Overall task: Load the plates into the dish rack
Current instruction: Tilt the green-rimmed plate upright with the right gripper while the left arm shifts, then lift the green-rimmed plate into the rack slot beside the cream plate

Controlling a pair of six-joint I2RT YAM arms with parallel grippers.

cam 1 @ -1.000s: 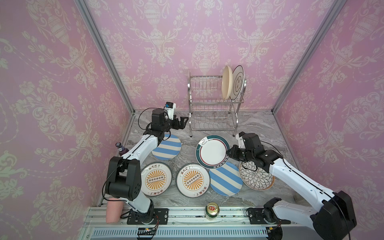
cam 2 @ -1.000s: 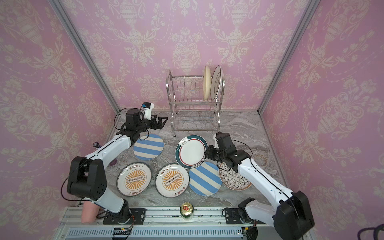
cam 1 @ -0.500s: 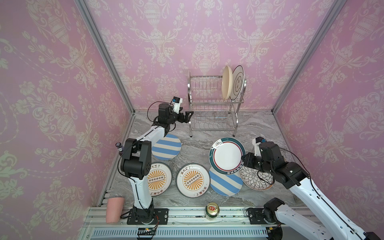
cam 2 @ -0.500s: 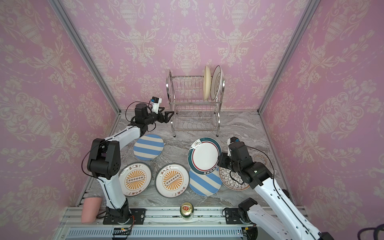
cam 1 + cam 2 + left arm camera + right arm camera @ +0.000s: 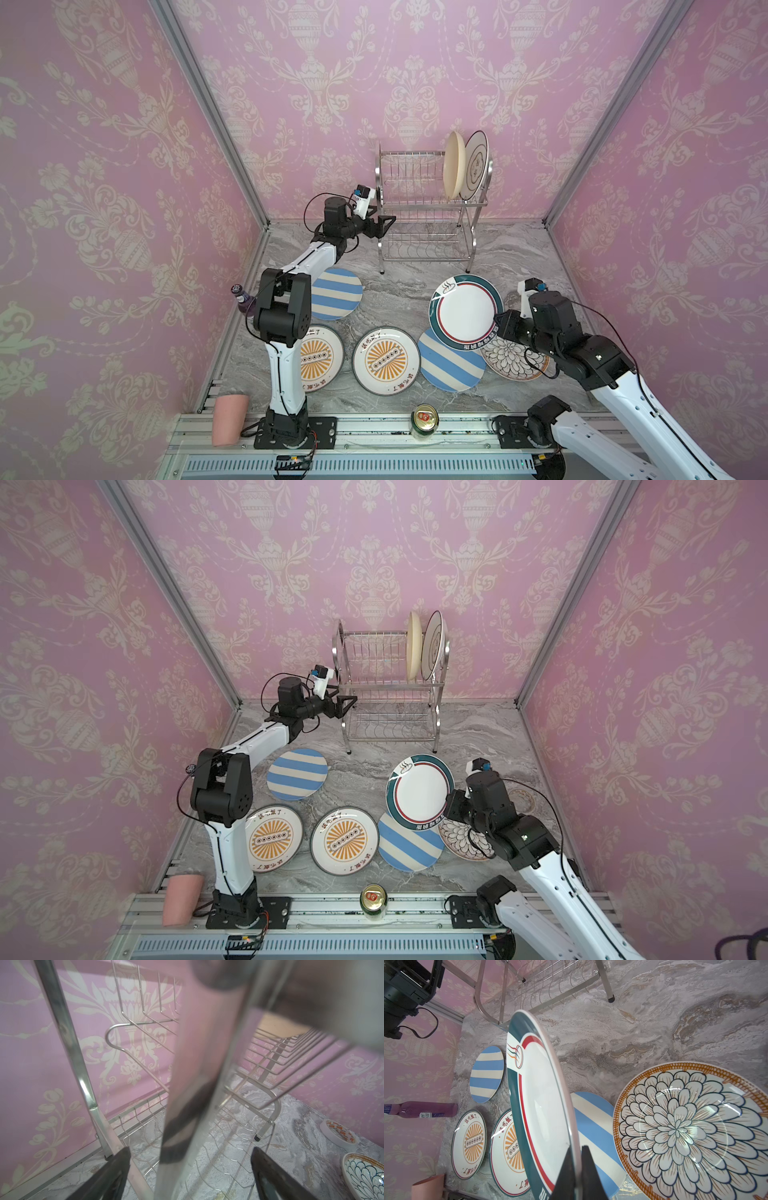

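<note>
At the back of the table [image 5: 415, 291], dish rack [image 5: 424, 216], cream plate [image 5: 453, 170] and black-lined plate [image 5: 476, 166] upright on top. Tilted above striped plate [image 5: 451, 365] and floral plate [image 5: 509, 359], green-rimmed plate [image 5: 463, 309], rim pinched in right tool [image 5: 496, 322]. Spread wide, left tool [image 5: 386, 222], straddling rack's front leg.

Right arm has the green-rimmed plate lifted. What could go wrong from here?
The right gripper pinches the green-rimmed plate only at its rim; it could slip or swing onto the striped plate and floral plate beneath. The open left gripper straddles a post of the dish rack; a nudge might shift it and tip the cream plate and black-lined plate standing on top.
</note>
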